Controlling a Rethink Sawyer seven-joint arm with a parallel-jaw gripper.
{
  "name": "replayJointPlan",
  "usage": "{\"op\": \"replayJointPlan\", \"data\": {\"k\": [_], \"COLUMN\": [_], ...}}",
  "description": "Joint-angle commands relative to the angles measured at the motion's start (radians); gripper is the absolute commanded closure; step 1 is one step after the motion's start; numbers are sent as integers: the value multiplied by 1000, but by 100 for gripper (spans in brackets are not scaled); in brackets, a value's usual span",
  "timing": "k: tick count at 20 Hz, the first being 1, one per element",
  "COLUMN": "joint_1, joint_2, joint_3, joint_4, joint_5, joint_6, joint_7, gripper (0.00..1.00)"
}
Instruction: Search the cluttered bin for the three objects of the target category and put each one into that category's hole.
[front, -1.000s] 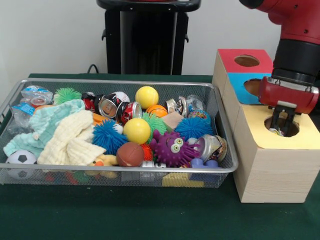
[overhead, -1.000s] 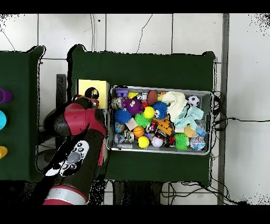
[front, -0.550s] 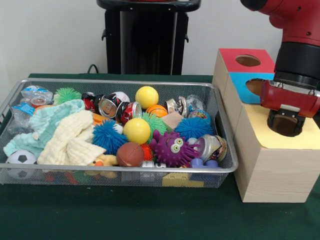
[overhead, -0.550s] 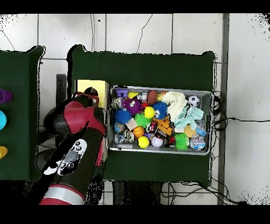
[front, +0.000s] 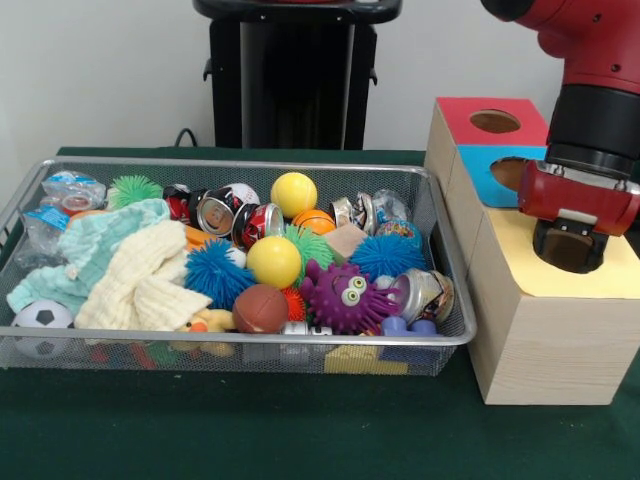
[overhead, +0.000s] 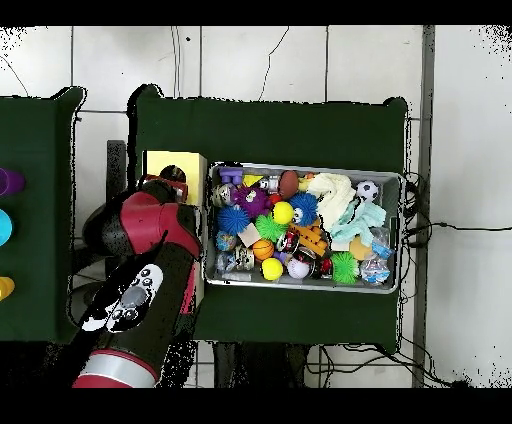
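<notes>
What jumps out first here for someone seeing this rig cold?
The red and black arm fills the front view's upper right, its gripper right over the hole in the yellow-topped box. Next, the wire mesh bin to the left of the boxes, crammed with toys: a purple googly-eyed spiky toy near its front, yellow balls, blue spiky balls, crushed cans and a pale cloth at its left.

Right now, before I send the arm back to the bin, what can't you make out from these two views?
- Gripper, front view: its red housing hides whether the jaws are open or shut; overhead, the arm covers it.
- Yellow hole, front view: the gripper blocks it, so its contents cannot be seen.
- Wire bin bottom layer, both views: buried under cloths and balls.
- Red and blue holes, overhead: under the arm.
</notes>
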Motion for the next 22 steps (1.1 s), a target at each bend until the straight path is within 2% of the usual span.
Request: {"op": "replayJointPlan", "data": {"k": [1,5,7,8,11,22], "joint_1": [-3,-11,-13,-14,-18,-31], "joint_2": [-3,-19,-22,-24,-24,-39], "joint_3": [155,159,163,164,169,188], "joint_4": [91,92,97,99,91,100], "joint_5": [19,13,9,8,19,18], "joint_6": [92,122,107,99,132,132], "joint_7": [140,121,120,120,122,120], "gripper": [0,0,0,100,100,100]}}
